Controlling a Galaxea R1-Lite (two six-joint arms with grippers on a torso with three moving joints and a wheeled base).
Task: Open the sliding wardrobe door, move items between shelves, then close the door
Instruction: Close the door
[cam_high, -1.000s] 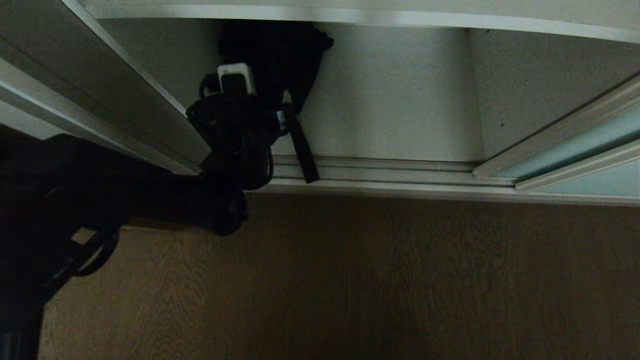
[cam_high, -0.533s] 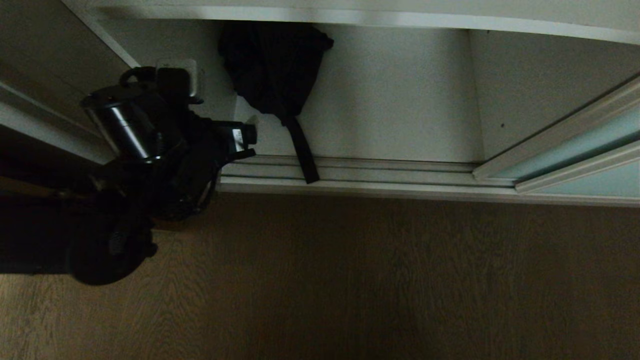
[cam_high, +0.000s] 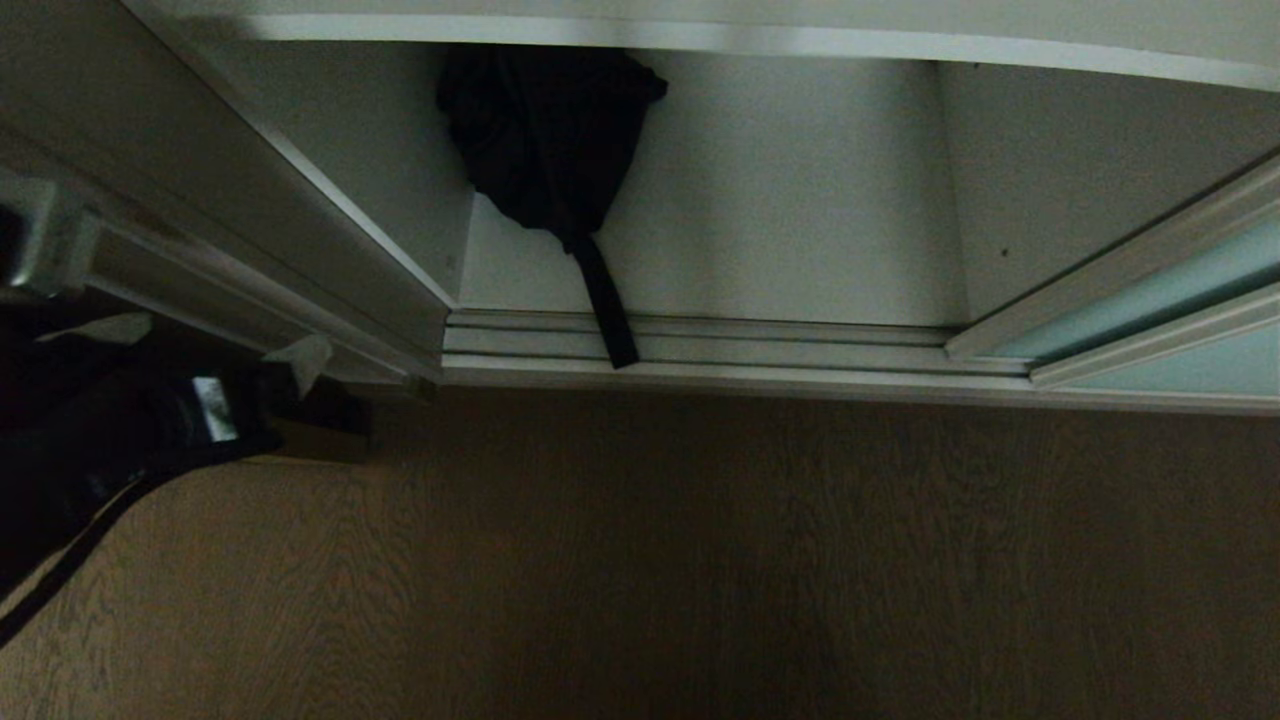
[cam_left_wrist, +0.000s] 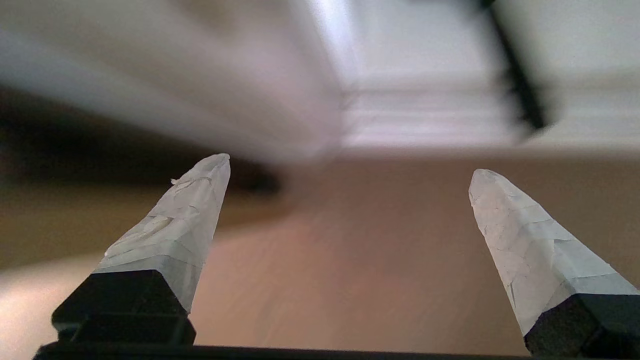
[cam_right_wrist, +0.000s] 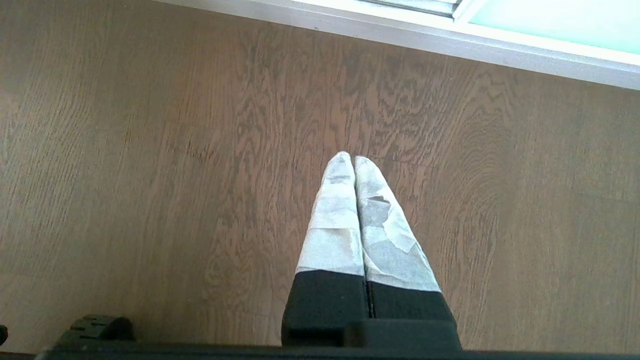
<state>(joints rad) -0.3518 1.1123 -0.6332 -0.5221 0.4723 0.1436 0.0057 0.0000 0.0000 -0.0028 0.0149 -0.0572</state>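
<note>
We see a plain black pouch bag (cam_high: 545, 130) with its black strap (cam_high: 603, 300) against a white shelf (cam_high: 800, 240). At far right the sliding door (cam_high: 1150, 300) shows pale blue-green glass in a silver-white frame. The near floor (cam_high: 700, 560) is brown woodgrain. Both grippers wear white-wrapped fingertips (cam_left_wrist: 190, 210) on black bases.

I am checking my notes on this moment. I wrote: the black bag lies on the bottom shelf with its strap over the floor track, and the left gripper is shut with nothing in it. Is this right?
Not quite. The left gripper is open, not shut: the left wrist view shows its fingers wide apart, holding nothing. The rest stands: the black bag lies on the shelf with its strap over the floor track.
</note>
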